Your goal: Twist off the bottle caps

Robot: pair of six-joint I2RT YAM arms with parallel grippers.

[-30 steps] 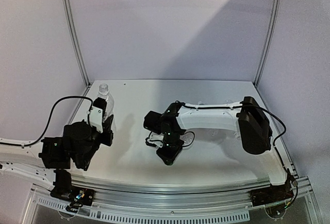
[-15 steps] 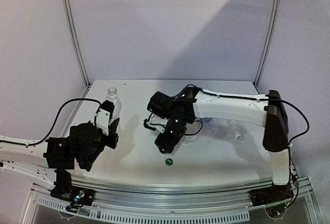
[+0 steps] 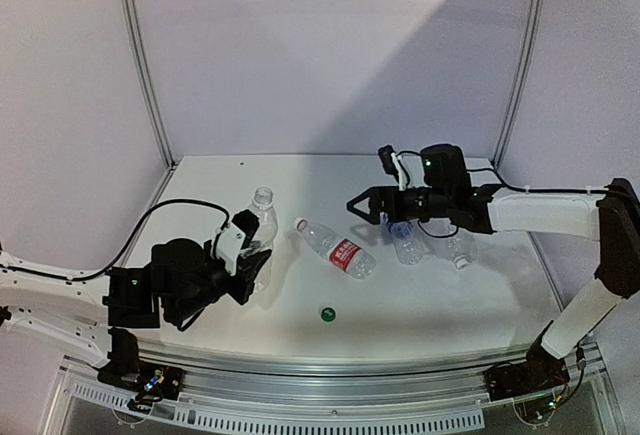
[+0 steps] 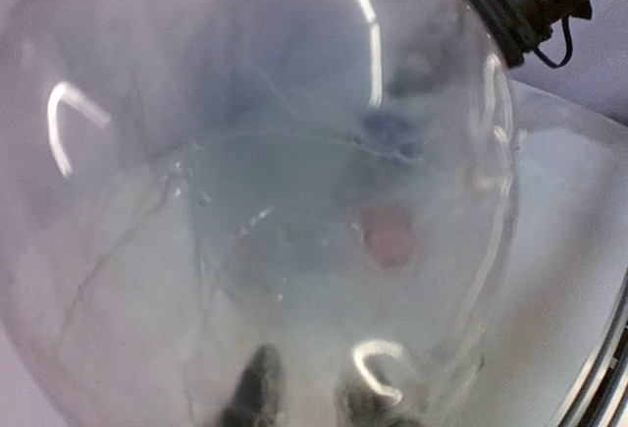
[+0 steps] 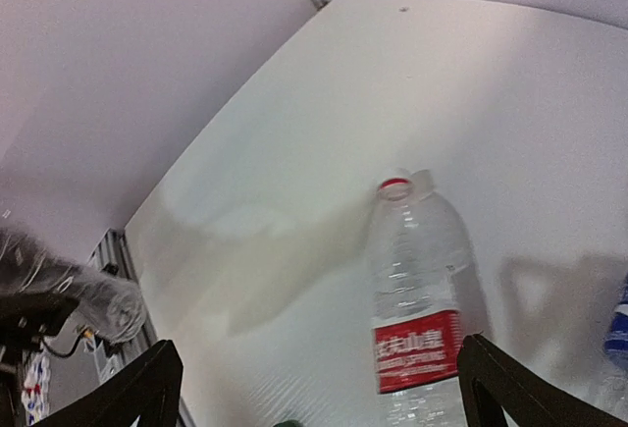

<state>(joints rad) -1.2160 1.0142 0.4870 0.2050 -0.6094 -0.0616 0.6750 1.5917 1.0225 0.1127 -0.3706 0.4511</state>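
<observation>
My left gripper is shut on an unlabelled clear bottle, which stands upright at the left of the table with no cap on its mouth. In the left wrist view that bottle fills the frame, with dark fingertips showing behind it. A red-label bottle lies on its side mid-table, its neck pointing back left with no cap showing. One green cap rests on the table nearer the front. My right gripper hangs open above the table behind the red-label bottle, holding nothing.
Two more clear bottles lie under the right arm, the left one showing blue at its end. The blue-marked bottle sits at the right wrist view's edge. Metal rails line the front edge.
My right gripper opened, left the green cap on the table, and swung up and back to the right. The left arm carried its bottle rightward. The red-label bottle is now uncovered.
</observation>
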